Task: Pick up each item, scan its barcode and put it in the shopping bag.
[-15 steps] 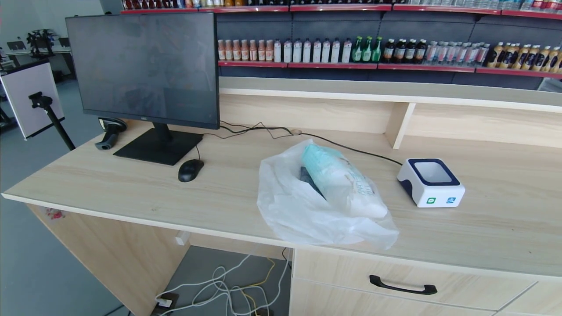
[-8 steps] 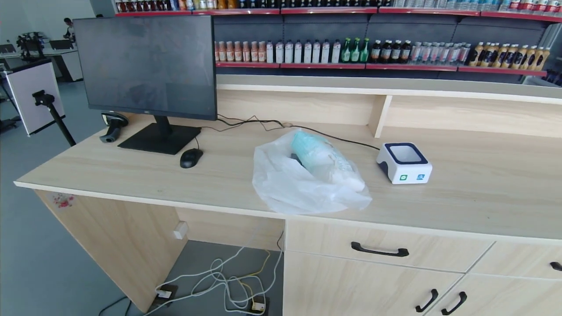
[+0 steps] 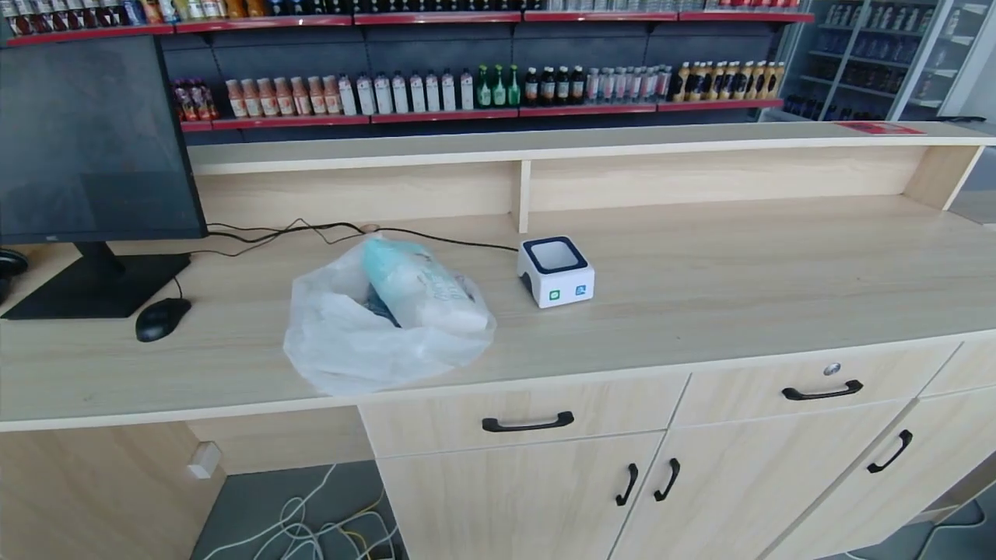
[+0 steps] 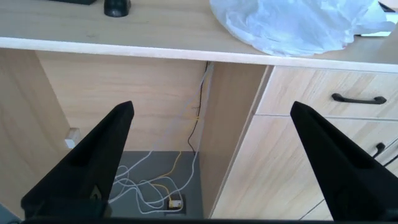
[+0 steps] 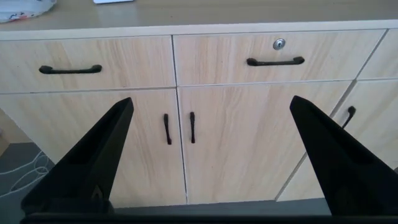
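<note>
A translucent white shopping bag [image 3: 350, 350] lies on the wooden counter [image 3: 739, 288], left of the white-and-navy barcode scanner [image 3: 555, 272]. Inside the bag lie a teal-and-white soft pack [image 3: 420, 284] and a dark item [image 3: 381, 307] beside it. My left gripper [image 4: 211, 168] is open, held below counter height in front of the counter, with the bag [image 4: 298, 25] above and beyond it. My right gripper [image 5: 211, 168] is open too, facing the cabinet doors [image 5: 180, 137] under the counter. Neither holds anything.
A monitor [image 3: 85, 140] and a black mouse [image 3: 162, 319] stand at the counter's left end. Cables [image 4: 155, 186] lie on the floor in the open bay under the counter. Drawers with black handles [image 3: 527, 424] front the counter. Shelves of bottles [image 3: 467, 89] run behind.
The whole head picture has shifted: the camera has backed away and turned right. The bag, pack and scanner keep their places on the counter.
</note>
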Motion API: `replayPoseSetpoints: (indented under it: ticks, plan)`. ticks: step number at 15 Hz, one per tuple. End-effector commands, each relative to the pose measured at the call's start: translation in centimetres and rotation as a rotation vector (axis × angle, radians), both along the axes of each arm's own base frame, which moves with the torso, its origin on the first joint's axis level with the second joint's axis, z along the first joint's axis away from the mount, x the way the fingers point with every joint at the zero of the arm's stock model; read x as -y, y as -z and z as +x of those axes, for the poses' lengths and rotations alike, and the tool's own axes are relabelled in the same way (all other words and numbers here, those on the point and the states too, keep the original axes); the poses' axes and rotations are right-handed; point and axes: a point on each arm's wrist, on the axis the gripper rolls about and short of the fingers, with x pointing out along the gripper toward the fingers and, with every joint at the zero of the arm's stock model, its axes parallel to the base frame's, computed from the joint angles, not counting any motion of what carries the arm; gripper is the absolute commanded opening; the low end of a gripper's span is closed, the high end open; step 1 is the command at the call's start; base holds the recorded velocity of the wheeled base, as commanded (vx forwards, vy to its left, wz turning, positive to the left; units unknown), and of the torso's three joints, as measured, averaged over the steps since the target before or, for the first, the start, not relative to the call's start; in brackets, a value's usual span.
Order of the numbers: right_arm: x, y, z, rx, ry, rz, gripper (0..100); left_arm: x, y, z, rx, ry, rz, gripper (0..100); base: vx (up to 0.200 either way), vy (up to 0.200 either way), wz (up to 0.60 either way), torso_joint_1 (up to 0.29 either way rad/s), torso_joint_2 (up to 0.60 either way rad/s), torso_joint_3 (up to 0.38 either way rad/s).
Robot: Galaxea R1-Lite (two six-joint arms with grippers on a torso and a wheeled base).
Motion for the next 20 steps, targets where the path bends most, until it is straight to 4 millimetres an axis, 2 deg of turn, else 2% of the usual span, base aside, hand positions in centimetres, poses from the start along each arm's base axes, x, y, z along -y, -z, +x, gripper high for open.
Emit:
replayPoseSetpoints:
  ticks: [1, 10, 20]
  plan:
    - [0.00, 0.00, 0.01, -0.001, 0.000, 0.000, 100, 0.00, -0.02, 0.00, 0.002, 0.003, 0.000, 100, 0.000, -0.200, 0.00, 0.007, 0.00, 0.007]
    - [0.00, -0.01, 0.02, -0.002, 0.000, 0.002, 100, 0.00, -0.02, 0.01, 0.000, 0.000, -0.003, 100, 0.000, -0.200, 0.00, 0.003, 0.00, 0.002]
    - [0.00, 0.00, 0.01, -0.001, 0.000, -0.002, 100, 0.00, -0.06, 0.00, 0.006, 0.003, 0.001, 100, -0.020, 0.000, 0.00, 0.000, 0.00, 0.001]
